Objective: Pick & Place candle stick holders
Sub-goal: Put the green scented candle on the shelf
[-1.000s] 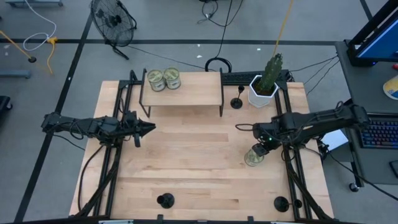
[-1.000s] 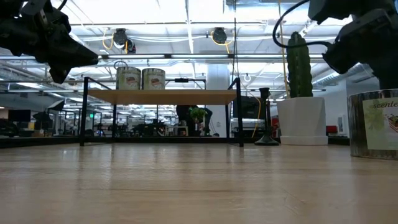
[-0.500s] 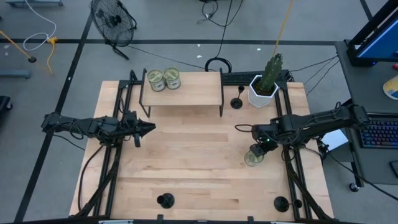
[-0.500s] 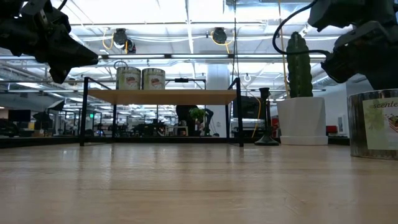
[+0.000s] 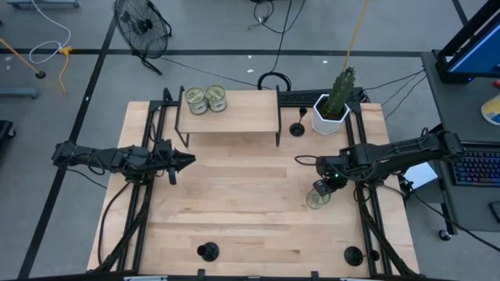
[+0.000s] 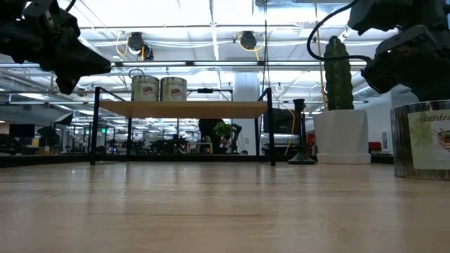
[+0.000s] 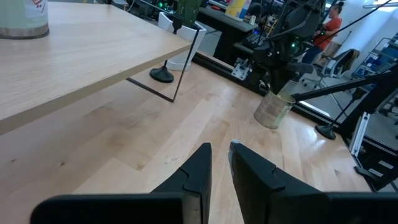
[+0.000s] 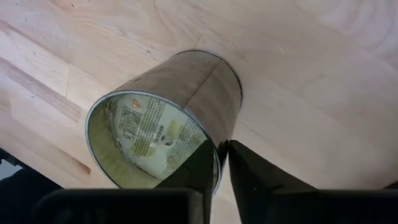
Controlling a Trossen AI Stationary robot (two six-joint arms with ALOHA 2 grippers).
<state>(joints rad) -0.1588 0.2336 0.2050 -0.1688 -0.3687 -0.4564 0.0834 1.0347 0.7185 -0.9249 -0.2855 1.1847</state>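
Candle stick holders appear three times in the high view: one [image 5: 298, 129] stands at the table's far side between the shelf [image 5: 230, 109] and the white pot of the cactus [image 5: 331, 115], a second [image 5: 207, 251] sits near the near edge left of centre, and a third [image 5: 353, 254] at the near right corner. None is touched by an arm. On the shelf stand two tins [image 5: 205, 99]. The left gripper [image 5: 186, 161] hovers over the table's left side, well apart from every holder. The right gripper [image 5: 328, 186] is down at a tin can [image 5: 318, 198] on the right side of the table.

In the low view the far candle stick holder [image 6: 301, 135] shows upright just beside the white pot [image 6: 342, 137]. The right arm hangs over the can [image 6: 422, 140] at the frame's right edge; the left arm is at the upper left.

In the left wrist view the left gripper [image 7: 220, 163] has its fingers drawn nearly together and holds nothing. Beyond it stand the far holder's base [image 7: 162, 75] and the can [image 7: 273, 109], upright under the right arm.

In the right wrist view the right gripper [image 8: 222, 158] has its fingers pinched on the rim of the upright can [image 8: 168, 122], one finger inside and one outside.
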